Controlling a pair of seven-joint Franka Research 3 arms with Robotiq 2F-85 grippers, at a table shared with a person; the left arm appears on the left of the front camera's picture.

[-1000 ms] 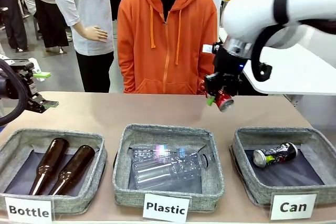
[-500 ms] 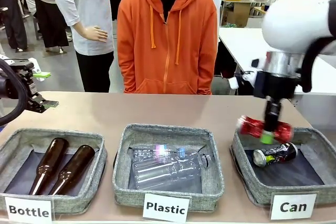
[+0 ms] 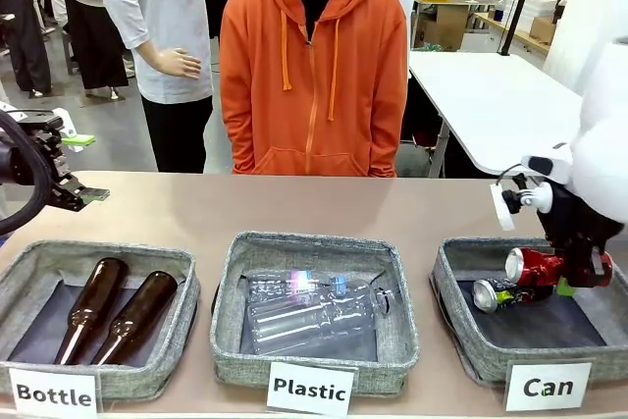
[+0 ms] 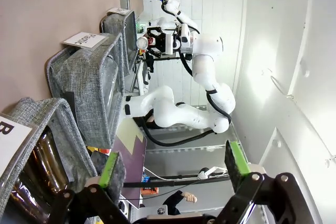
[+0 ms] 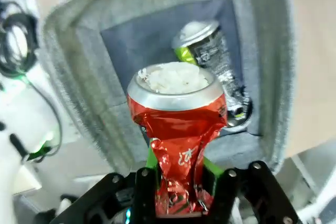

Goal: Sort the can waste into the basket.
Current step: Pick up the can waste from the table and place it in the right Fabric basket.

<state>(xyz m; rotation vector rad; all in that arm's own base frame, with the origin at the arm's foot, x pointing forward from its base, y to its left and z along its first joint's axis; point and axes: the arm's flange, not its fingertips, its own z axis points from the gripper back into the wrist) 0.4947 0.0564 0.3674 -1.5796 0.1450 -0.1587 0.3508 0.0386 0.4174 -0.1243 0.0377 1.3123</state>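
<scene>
**Q:** ok so what's sitting in each basket, and what are your grippers up to?

**A:** Three grey fabric baskets in a row along the near edge of the tabletop (image 3: 196, 208). The one by the near left corner, labelled "Bottle" (image 3: 25, 272), has two brown glass bottles (image 3: 113, 316) lying side by side. The middle one, "Plastic" (image 3: 231, 340), holds a couple of clear plastic bottles (image 3: 309, 311) on their sides. The "Can" basket (image 3: 461, 340) by the near right corner already has the black can (image 3: 496, 293) with the silver top and green-white print lying on its dark lining.

**Q:** and the red one?

**A:** That's in my right gripper (image 3: 574, 277), fingers clamped tight on the crushed red can (image 3: 535, 267). It's held sideways just above the inside of the "Can" basket, right over the black can; can't tell if the two touch. From my right wrist the red can (image 5: 176, 129) is pinched at its crumpled end between the green pads, silver top pointing sideways, black can (image 5: 210, 61) just past it.

**Q:** left side?

**A:** My left gripper (image 3: 69, 169) is spread wide open with nothing in it, up over the left edge of the tabletop, behind the "Bottle" basket.
</scene>
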